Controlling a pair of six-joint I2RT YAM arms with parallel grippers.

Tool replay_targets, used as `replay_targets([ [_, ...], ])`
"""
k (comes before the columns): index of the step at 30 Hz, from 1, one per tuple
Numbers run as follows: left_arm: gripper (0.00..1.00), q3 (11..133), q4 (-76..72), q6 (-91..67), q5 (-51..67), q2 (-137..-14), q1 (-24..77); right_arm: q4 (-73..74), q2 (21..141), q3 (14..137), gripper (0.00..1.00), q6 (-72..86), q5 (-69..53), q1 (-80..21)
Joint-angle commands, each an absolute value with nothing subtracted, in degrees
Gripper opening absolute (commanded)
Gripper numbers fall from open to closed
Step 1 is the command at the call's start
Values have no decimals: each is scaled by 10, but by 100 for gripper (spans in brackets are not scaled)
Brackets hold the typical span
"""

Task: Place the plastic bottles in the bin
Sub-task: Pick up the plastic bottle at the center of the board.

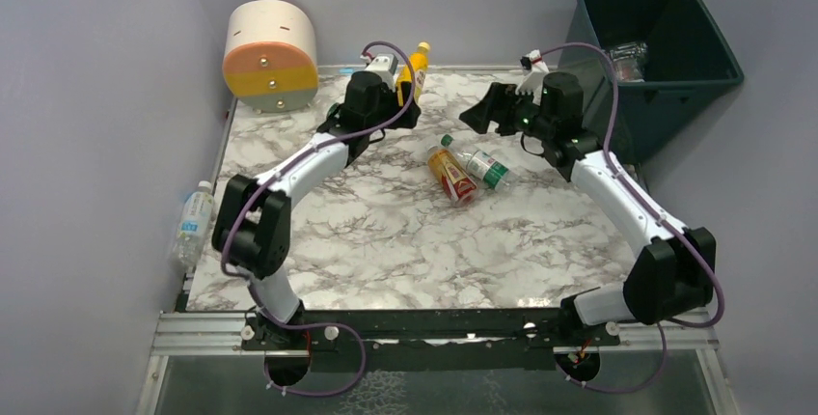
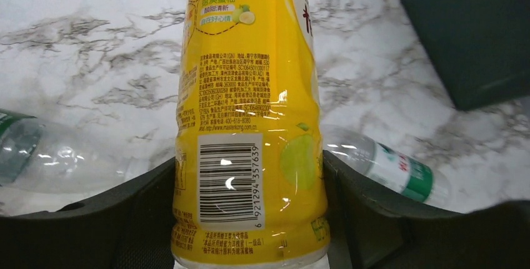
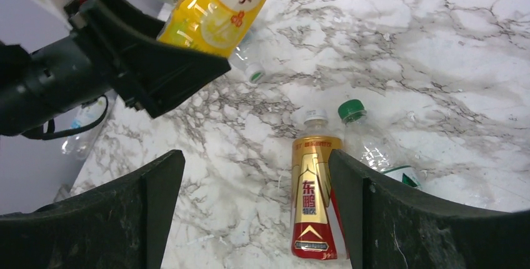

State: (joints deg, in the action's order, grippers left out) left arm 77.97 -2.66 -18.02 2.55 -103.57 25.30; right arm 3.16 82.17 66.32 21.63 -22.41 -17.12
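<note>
My left gripper [image 1: 403,87] [image 2: 250,178] is shut on a yellow-labelled plastic bottle [image 1: 417,66] [image 2: 250,94] [image 3: 219,3], holding it near its base at the back of the marble table. A gold-and-red bottle [image 1: 451,174] [image 3: 314,200] and a clear bottle with a green cap and label [image 1: 480,165] [image 3: 365,147] [image 2: 400,170] lie side by side mid-table. My right gripper [image 1: 485,116] [image 3: 253,194] hangs open above them with nothing between its fingers. The dark teal bin [image 1: 709,72] [image 2: 475,37] stands at the back right with a clear bottle [image 1: 629,58] inside.
A round cream, orange and yellow drum [image 1: 271,56] sits at the back left corner. A clear bottle [image 1: 193,222] lies off the table's left edge. Another clear bottle [image 2: 56,156] [image 3: 249,65] lies under the left gripper. Purple walls enclose the table.
</note>
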Motion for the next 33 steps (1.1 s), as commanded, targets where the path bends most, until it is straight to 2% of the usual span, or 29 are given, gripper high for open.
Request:
replay_targets([
  [1,67,690,-61,-222,94,-907,273,41,759,646,89,243,-266,-171],
  [12,68,562,-47,-275,225,-641,282,57,663,649,97,333,-395,-171],
  [16,68,551,-42,-279,236,-591,283,-58,664,610,98,432,-494,-170],
  [19,68,532,-63,-295,251,-577,283,-168,678,576,98,511,-540,-171],
  [25,69,511,-106,-310,280,-588,284,-263,709,576,98,561,-554,-171],
  [33,69,504,-153,-329,292,-616,292,-296,758,598,98,573,-552,-171],
])
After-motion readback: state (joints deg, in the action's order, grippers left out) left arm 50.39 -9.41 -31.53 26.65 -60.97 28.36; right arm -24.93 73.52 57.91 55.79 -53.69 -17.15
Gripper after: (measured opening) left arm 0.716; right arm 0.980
